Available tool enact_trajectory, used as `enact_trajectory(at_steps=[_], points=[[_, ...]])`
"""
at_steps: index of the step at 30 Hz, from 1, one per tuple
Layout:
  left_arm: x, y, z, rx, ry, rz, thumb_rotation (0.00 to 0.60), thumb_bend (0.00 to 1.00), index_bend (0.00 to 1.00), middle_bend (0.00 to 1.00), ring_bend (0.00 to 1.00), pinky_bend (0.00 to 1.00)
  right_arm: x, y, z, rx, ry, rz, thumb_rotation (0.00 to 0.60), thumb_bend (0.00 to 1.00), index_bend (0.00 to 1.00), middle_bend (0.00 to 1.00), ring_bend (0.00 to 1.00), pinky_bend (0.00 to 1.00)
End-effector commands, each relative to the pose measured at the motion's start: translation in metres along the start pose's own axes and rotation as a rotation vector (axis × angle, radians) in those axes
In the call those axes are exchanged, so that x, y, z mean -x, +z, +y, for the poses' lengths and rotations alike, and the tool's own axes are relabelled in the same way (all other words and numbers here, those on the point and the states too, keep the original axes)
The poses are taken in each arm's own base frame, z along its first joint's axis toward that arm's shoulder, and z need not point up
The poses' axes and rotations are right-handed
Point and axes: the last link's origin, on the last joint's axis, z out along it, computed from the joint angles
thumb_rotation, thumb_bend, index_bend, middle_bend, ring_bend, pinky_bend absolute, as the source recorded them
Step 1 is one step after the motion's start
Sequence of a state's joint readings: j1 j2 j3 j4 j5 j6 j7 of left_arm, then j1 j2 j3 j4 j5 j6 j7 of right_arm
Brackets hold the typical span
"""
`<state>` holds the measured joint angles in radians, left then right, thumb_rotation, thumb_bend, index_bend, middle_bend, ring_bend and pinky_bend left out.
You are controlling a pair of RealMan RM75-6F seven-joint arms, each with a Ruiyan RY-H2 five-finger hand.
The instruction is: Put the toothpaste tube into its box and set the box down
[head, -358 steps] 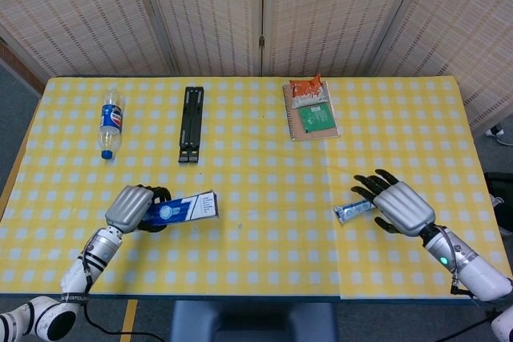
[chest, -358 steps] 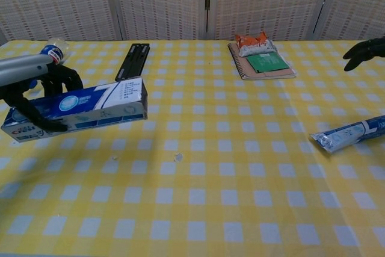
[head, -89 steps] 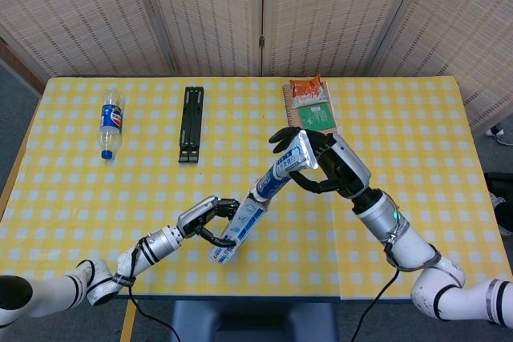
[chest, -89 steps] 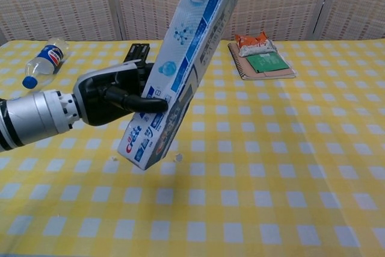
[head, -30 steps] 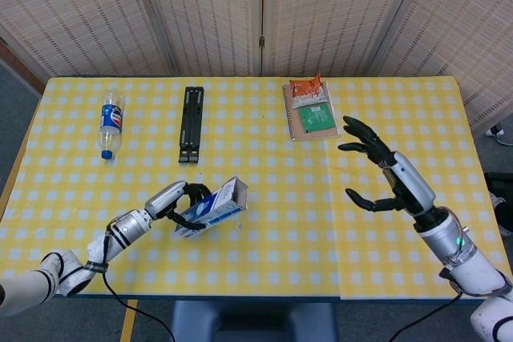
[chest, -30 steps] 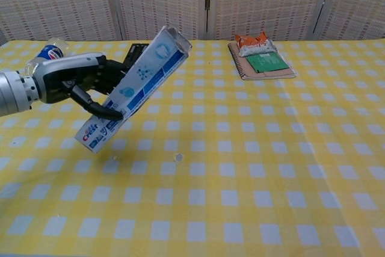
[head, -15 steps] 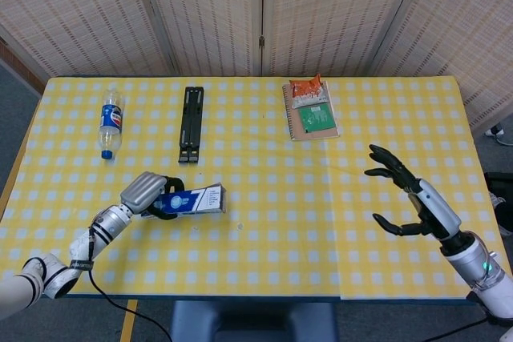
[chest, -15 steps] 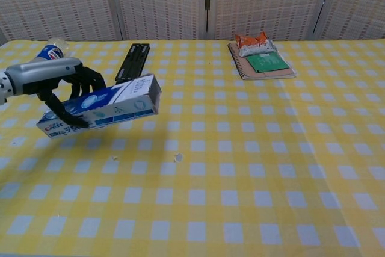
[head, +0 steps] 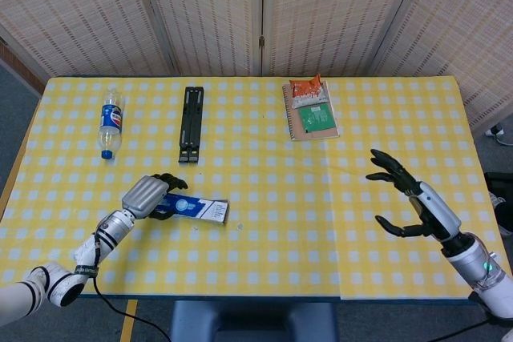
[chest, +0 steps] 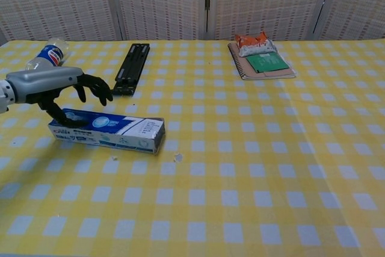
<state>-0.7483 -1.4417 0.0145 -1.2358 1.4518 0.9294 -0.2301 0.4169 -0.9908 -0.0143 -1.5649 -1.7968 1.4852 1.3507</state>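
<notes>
The blue and white toothpaste box (head: 196, 209) (chest: 108, 130) lies flat on the yellow checked table at the front left. My left hand (head: 147, 195) (chest: 57, 85) hovers over its left end, fingers spread and lifted off the far side. Only the thumb curls down to the box's top. No loose toothpaste tube shows in either view. My right hand (head: 417, 202) is at the right of the table, raised, fingers apart and holding nothing. It is outside the chest view.
A plastic bottle (head: 111, 120) (chest: 45, 55) lies at the back left. A black folding stand (head: 191, 124) (chest: 132, 67) lies behind the box. A notebook with a green packet on it and an orange snack packet (head: 305, 90) sit at the back.
The left hand lowered the box from a slight tilt in the air to flat on the table, then lifted its fingers off it. The right hand rose.
</notes>
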Motion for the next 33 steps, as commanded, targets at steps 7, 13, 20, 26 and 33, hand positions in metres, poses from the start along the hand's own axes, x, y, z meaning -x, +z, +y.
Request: enact_trajectory(at_steps=[7,13,20,26,33], points=[[-0.019,-0.018,0.003,0.019,-0.081,0.05,0.6,0.33,0.28,0.28,0.18,0.25,-0.011,-0.013,-0.002,-0.003,-0.126,0.057,0.6,0.39,0.0,0.0,0.04,0.16],[-0.028,-0.081,-0.008,0.008,-0.058,0.215,0.6,0.33,0.26,0.25,0.11,0.22,-0.029,-0.04,0.01,0.066,-0.657,0.224,0.6,0.39,0.0,0.0,0.02,0.11],[0.008,-0.174,-0.029,-0.277,0.209,0.283,0.6,0.33,0.11,0.05,0.0,0.0,-0.019,-0.092,0.04,0.415,-1.079,0.285,0.6,0.39,0.0,0.0,0.0,0.0],[0.03,-0.212,-0.03,-0.424,0.287,0.28,0.6,0.3,0.01,0.0,0.0,0.0,-0.005,-0.116,0.057,0.551,-1.173,0.303,0.6,0.39,0.0,0.0,0.0,0.0],[0.026,-0.214,-0.023,-0.377,0.265,0.285,0.6,0.27,0.0,0.0,0.0,0.0,-0.005,-0.111,0.052,0.524,-1.121,0.3,0.6,0.39,0.0,0.0,0.0,0.0]])
